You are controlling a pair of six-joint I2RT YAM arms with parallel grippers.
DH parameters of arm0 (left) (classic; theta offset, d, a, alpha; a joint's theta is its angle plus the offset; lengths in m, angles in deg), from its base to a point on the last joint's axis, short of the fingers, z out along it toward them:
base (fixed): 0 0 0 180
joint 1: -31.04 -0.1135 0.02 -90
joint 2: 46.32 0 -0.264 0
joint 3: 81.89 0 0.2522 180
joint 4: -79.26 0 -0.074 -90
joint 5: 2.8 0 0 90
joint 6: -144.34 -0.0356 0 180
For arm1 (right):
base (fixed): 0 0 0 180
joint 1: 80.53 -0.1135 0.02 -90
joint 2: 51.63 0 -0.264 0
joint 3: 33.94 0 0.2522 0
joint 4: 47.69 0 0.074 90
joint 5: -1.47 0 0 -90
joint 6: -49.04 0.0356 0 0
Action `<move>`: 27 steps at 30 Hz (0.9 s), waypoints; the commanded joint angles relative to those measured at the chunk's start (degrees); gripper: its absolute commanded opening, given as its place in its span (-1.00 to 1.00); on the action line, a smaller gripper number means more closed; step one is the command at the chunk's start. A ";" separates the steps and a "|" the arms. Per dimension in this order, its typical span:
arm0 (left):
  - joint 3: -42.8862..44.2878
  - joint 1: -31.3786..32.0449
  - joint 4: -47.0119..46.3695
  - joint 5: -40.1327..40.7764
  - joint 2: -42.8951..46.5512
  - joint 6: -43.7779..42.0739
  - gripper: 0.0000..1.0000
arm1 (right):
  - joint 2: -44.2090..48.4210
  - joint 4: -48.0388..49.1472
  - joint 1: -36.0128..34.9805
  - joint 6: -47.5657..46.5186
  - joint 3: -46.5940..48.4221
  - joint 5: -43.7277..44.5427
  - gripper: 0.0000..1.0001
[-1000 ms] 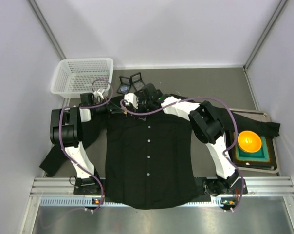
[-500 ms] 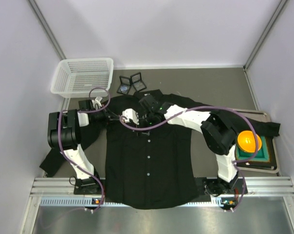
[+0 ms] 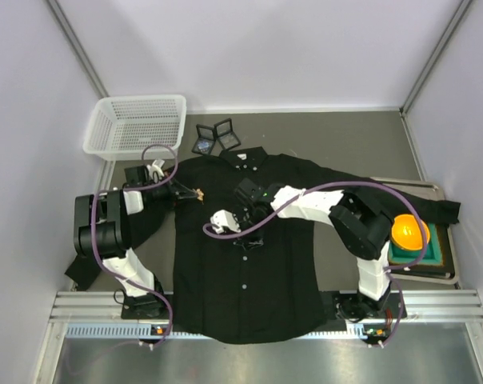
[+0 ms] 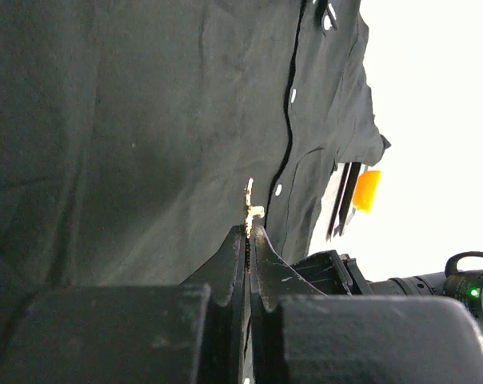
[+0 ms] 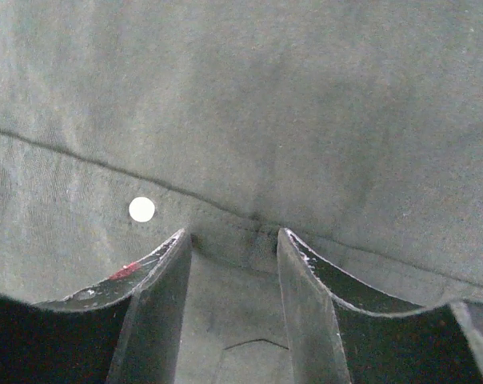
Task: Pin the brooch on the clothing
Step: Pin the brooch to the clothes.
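Shirt (image 3: 241, 272) lay flat mid-bench (image 3: 337, 136), collar toward the far edge. Left fingers (image 4: 233, 256) were clamped together on the brooch (image 4: 249, 210), which stood edge-on past their tips, its long axis in line with them. It hung just over the shirt's chest panel on the bench's left side. Right fingers (image 5: 157, 272) stood apart, pressed on the cloth astride the placket (image 5: 81, 156), beside a white button; grip on cloth not clear. Brooch lay left of the right fingers, near but apart. Judged: left arm must carry it in toward that spot.
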 commanded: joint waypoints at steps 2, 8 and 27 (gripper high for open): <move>-2.48 -0.75 -2.47 -1.92 4.97 1.90 -1.00 | 4.59 -6.79 -2.75 -7.82 -6.13 0.91 -0.08; -3.36 -0.74 -0.89 -2.80 7.96 1.19 -1.00 | 7.77 -13.56 -3.63 -11.08 -8.17 -1.28 -0.08; -4.33 0.66 -4.57 -7.02 6.39 0.74 -1.00 | 5.14 1.58 9.37 7.55 13.02 -12.64 -0.07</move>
